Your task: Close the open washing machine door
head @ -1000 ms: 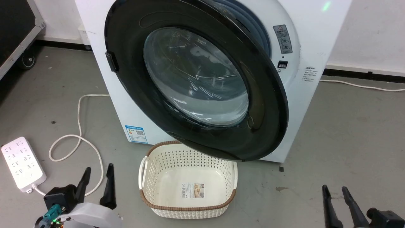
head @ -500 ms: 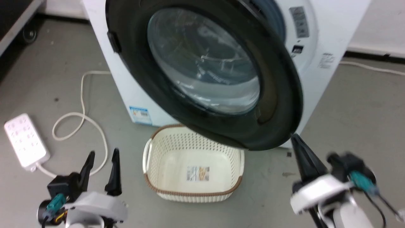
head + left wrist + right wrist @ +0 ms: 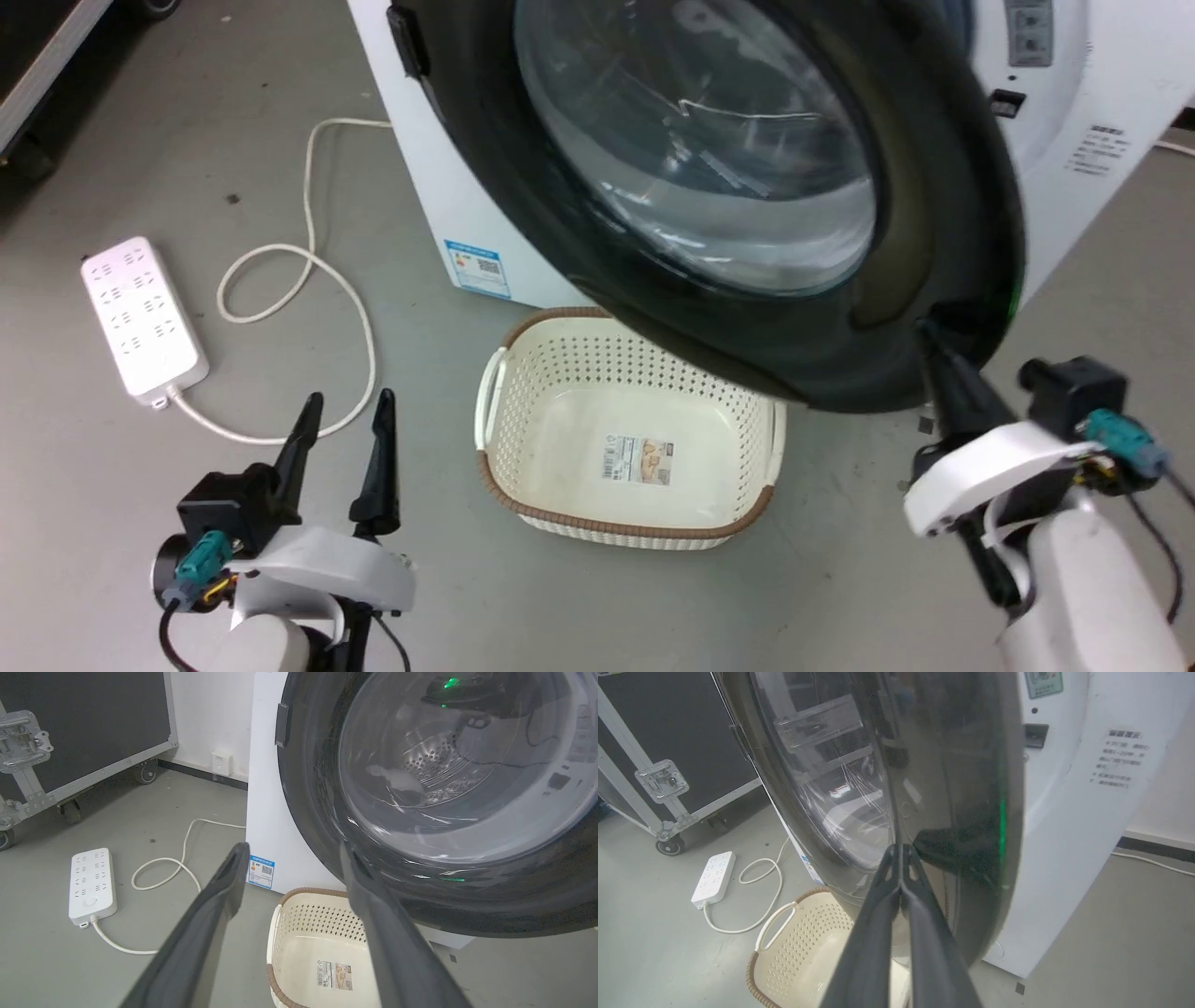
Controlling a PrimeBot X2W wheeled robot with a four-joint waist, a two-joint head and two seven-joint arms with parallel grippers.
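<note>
Change over the last second: the right tool (image 3: 934, 341) has been moved forward from the near right, staying about level. Its two fingers were apart then and are now pressed flat together, with nothing held between them. The tip is now placed at the lower right of the washing machine door (image 3: 709, 149), on the glossy black rim. In the right wrist view the joined tip is seen against that dark face. Whether contact is actually made cannot be told.

The head camera has also been moved, so the shifted look of the laundry basket (image 3: 523, 373), power strip (image 3: 142, 317) and cable (image 3: 308, 271) is not counted as motion of those things.

The door is still open. It is hinged on the left, and its free right edge is swung out toward the near side, overhanging the far rim of the basket. A gap to the white front of the washing machine (image 3: 1102, 84) is visible on the right.

The left tool (image 3: 348, 401) is kept wide, low on the near left, well apart from the door and empty.

Judged meaning: the approach is done and the shut fingers are set up as a pusher. What remains is a push toward the far side on the free edge until the door latches. Slipping of the tip off the curved, glossy rim is the likely risk.
</note>
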